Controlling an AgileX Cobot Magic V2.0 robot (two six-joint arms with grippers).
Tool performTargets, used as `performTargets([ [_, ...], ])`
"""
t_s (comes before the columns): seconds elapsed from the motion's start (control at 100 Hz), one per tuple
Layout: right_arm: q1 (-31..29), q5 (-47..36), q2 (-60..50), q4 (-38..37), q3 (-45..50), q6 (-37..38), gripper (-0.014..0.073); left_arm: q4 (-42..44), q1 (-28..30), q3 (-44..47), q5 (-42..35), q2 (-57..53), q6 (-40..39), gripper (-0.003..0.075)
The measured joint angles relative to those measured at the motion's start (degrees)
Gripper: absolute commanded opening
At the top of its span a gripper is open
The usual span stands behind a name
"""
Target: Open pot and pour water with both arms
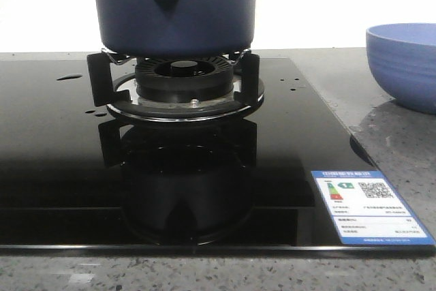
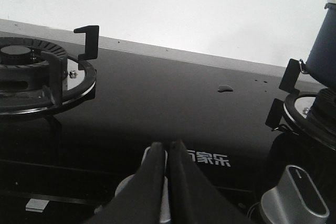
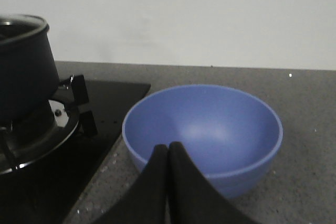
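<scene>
The dark navy pot (image 1: 174, 5) stands on the gas burner's support (image 1: 180, 83), its handle socket with a round hole facing the front camera. The right wrist view shows the pot (image 3: 23, 64) with a glass lid rim on top. In the left wrist view only its edge (image 2: 323, 45) shows. Small drops of water (image 1: 68, 77) lie on the black glass hob, and a puddle of water (image 2: 225, 88) shows too. My left gripper (image 2: 167, 146) is shut and empty, low over the hob's front. My right gripper (image 3: 168, 146) is shut and empty, just before the light blue bowl (image 3: 205, 129).
The light blue bowl (image 1: 405, 63) sits on the grey stone counter (image 1: 395, 141) right of the hob. A second burner (image 2: 31, 69) lies to the left. Silver knobs (image 2: 294, 195) sit along the hob's front. A sticker label (image 1: 368, 212) marks the hob's front right corner.
</scene>
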Motion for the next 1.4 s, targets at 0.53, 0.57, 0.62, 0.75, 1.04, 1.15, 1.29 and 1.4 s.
performTargets([
  [0.53,-6.25,-0.63,-21.13,1.36,15.20,-1.74,-0.0056,0.00,0.00,0.00,0.00,0.00,0.00,-0.0019],
  [0.57,-6.71,0.07,-22.30,1.36,15.20,-1.74,-0.0056,0.00,0.00,0.00,0.00,0.00,0.00,-0.0019],
  [0.62,-7.33,0.55,-23.55,1.36,15.20,-1.87,-0.0056,0.00,0.00,0.00,0.00,0.00,0.00,-0.0019],
  [0.75,-9.07,1.43,-24.31,1.36,15.20,-2.24,-0.0056,0.00,0.00,0.00,0.00,0.00,0.00,-0.0019],
  [1.04,-10.20,5.18,-24.40,1.36,15.20,-2.45,-0.0056,0.00,0.00,0.00,0.00,0.00,0.00,-0.0019],
  [1.15,-10.88,5.46,-24.40,1.36,15.20,-2.45,-0.0056,0.00,0.00,0.00,0.00,0.00,0.00,-0.0019],
  [1.29,-11.02,5.67,-24.40,1.36,15.20,-2.45,-0.0056,0.00,0.00,0.00,0.00,0.00,0.00,-0.0019],
  [1.4,-11.02,5.67,-24.40,1.36,15.20,-2.45,-0.0056,0.00,0.00,0.00,0.00,0.00,0.00,-0.0019],
])
